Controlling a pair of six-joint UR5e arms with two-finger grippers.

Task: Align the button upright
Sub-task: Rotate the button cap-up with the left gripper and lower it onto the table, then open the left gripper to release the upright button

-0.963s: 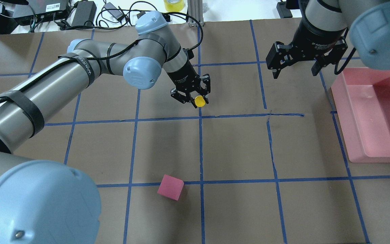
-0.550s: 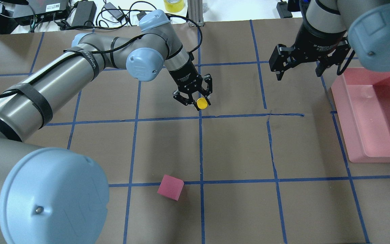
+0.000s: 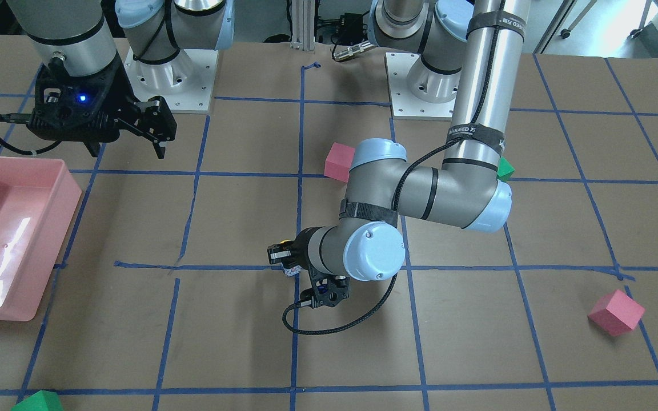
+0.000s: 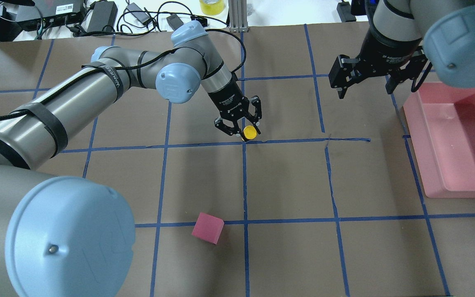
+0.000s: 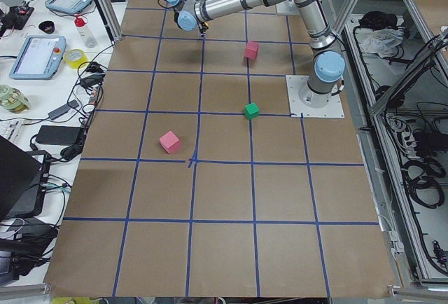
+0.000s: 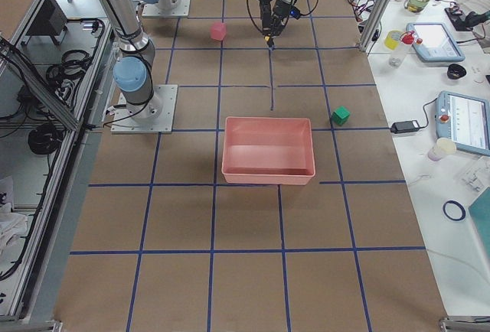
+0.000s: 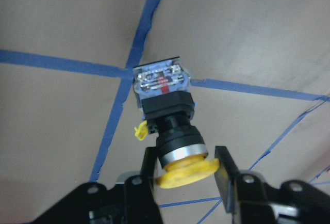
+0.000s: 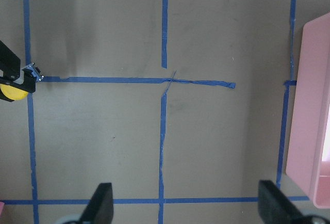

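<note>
At centre of the overhead view the left jaws pinch the button (image 4: 249,132) by its yellow cap, over a crossing of tape lines (image 4: 204,144); whether its grey base touches the counter (image 4: 287,181) is unclear. From the front the left arm (image 3: 420,191) hides nearly all of it. The right jaws hang spread at upper right, near a pink tray (image 4: 464,190) cut off by the frame

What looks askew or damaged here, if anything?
The button hangs tilted, not upright, in the left gripper, which pinches it at the yellow cap with the base over a tape crossing. The blue tape line nearby is kinked and stops short. Nothing looks spilled or broken.
</note>
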